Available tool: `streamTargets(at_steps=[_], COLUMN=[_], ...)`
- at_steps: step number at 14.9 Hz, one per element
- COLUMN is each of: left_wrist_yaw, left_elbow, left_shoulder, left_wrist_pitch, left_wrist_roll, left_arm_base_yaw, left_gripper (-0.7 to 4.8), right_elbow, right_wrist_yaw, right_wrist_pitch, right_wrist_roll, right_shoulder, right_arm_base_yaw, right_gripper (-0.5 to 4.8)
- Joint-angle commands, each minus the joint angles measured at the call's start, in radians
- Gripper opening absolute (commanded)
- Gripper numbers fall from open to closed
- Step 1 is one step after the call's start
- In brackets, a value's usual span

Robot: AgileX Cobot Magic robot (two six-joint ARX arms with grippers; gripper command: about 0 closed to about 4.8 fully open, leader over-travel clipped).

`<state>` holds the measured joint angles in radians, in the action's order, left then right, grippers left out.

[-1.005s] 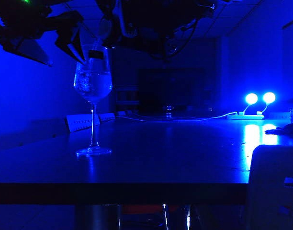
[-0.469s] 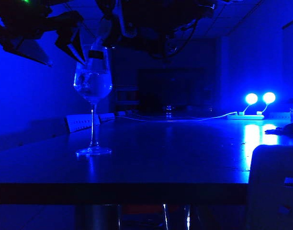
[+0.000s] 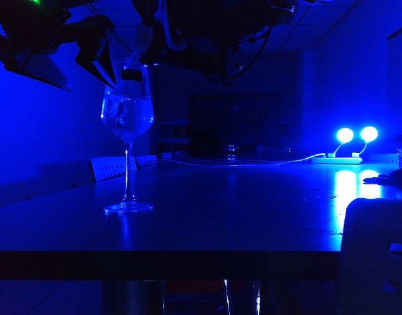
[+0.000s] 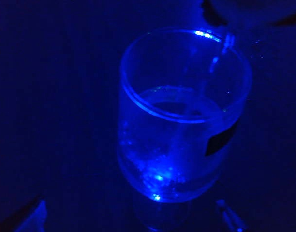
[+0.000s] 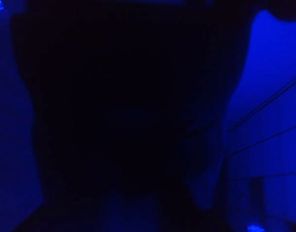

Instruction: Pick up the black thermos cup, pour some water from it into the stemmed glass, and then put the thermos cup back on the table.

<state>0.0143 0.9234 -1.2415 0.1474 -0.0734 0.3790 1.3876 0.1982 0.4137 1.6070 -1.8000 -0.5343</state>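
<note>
Two grippers up high: right gripper jaws clamped on tilted black thermos cup pouring into fragile stemmed glass on tabletop; left gripper jaws apart; grip smooth, heavy cup mid-body

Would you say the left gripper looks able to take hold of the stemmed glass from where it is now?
Probably yes. The left gripper hangs open just beside the stemmed glass near its rim, with nothing between them. The black thermos cup, tilted over the rim in the right gripper, crowds only the far side.
</note>
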Motion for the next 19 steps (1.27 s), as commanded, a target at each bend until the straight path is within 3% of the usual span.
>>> streamTargets(at_steps=[1, 5, 9, 12, 13, 15, 19], left_wrist_yaw=[-0.004, -0.004, -0.004, -0.020, -0.038, -0.083, -0.113], left_elbow=[0.005, 0.005, 0.005, 0.005, 0.005, 0.005, 0.005], left_shoulder=[0.002, 0.002, 0.002, 0.002, 0.002, 0.002, 0.003], left_wrist_pitch=[-0.003, -0.003, -0.006, -0.006, -0.008, -0.031, -0.065], left_wrist_roll=[0.003, 0.003, 0.003, 0.013, 0.027, 0.043, 0.051], left_arm_base_yaw=[0.001, 0.001, 0.001, 0.002, 0.002, 0.002, 0.045], left_gripper=[4.79, 4.79, 4.79, 4.79, 4.79, 4.79, 4.79], right_elbow=[0.015, 0.015, 0.015, 0.014, 0.014, 0.013, -0.037], right_wrist_yaw=[-0.018, -0.018, -0.027, -0.123, -0.154, -0.202, -0.320], right_wrist_pitch=[0.085, 0.093, 0.248, 0.319, 0.325, 0.319, 0.259], right_wrist_roll=[-0.108, -0.354, -0.896, -1.182, -1.271, -1.364, -1.377], right_shoulder=[0.014, 0.014, 0.015, 0.025, 0.037, 0.067, 0.174], right_arm_base_yaw=[-0.001, -0.001, 0.000, 0.001, 0.006, 0.022, 0.050], right_gripper=[1.66, 1.66, 1.66, 1.69, 1.99, 2.21, 2.21])
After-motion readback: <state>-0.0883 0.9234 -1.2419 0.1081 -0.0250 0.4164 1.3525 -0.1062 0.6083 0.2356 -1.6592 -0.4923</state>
